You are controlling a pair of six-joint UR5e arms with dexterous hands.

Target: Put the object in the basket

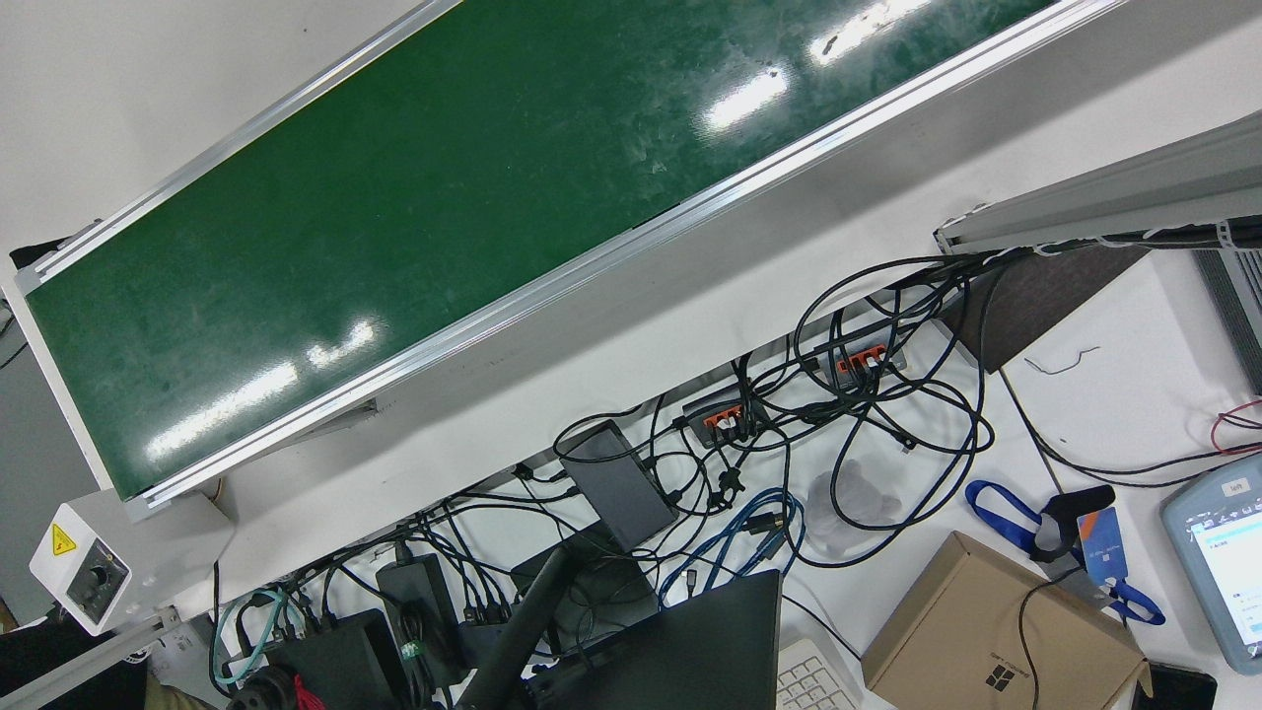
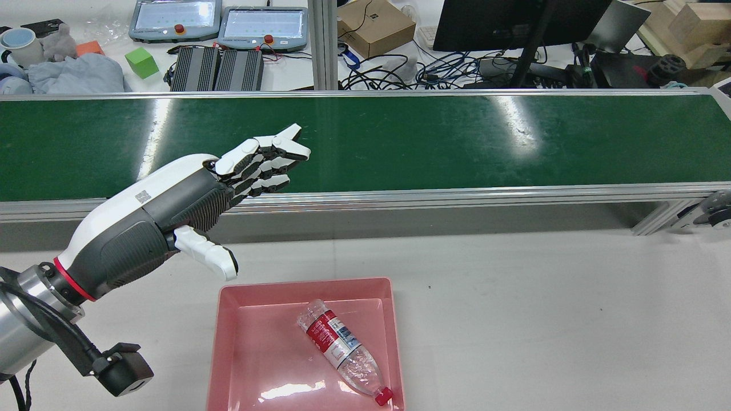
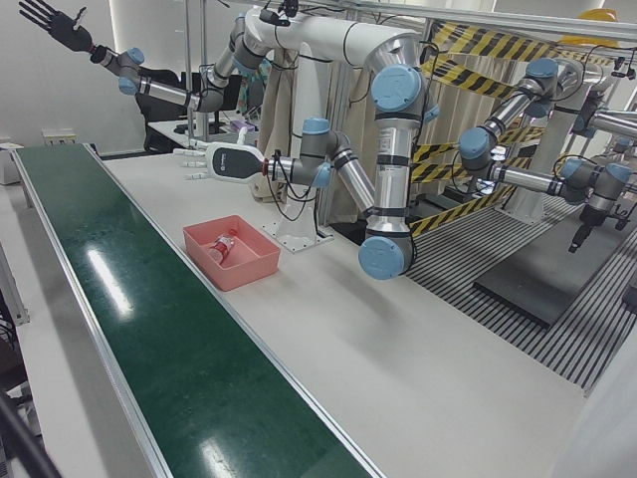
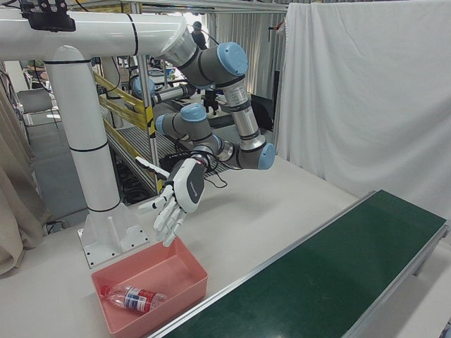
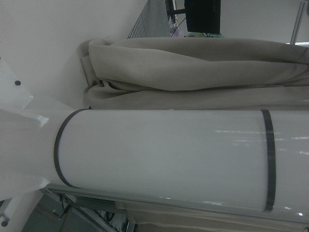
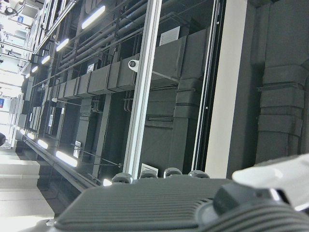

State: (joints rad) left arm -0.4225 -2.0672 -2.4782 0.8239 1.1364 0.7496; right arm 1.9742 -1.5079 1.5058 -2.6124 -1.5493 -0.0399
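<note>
Near edge of the white table [image 2: 542, 314], rear view: pink basket [image 2: 302, 283], shallow and square, walls flaring outward.

Object: clear plastic bottle [image 2: 342, 348], lying on its side inside the basket. Red label with white and blue print around the lower body, red cap. Upper body looks dented and empty. It lies on a diagonal, base toward the basket's middle, cap at the near right corner, close to or touching the wall there. Nothing else in the basket. The right-front view confirms it, bottle [image 4: 130, 298] flat on the floor of the basket [image 4: 190, 282].

Left hand [image 2: 188, 200]: white and grey, in the air above the table off the basket's far left corner. Fingers extended and slightly apart, pointing toward the conveyor belt [image 2: 428, 142], thumb angled down toward the basket. It holds nothing and touches neither bottle nor basket.

Right hand: not in the rear view. A dark hand [image 3: 55, 25], raised high with fingers spread and empty, shows at the top left of the left-front view; probably the right hand, though that view is too distant for certainty.

Room: green belt bare along its whole visible length, aluminium rails on both edges. Table right of the basket is open. A strip of table separates the basket from the belt's near rail.
</note>
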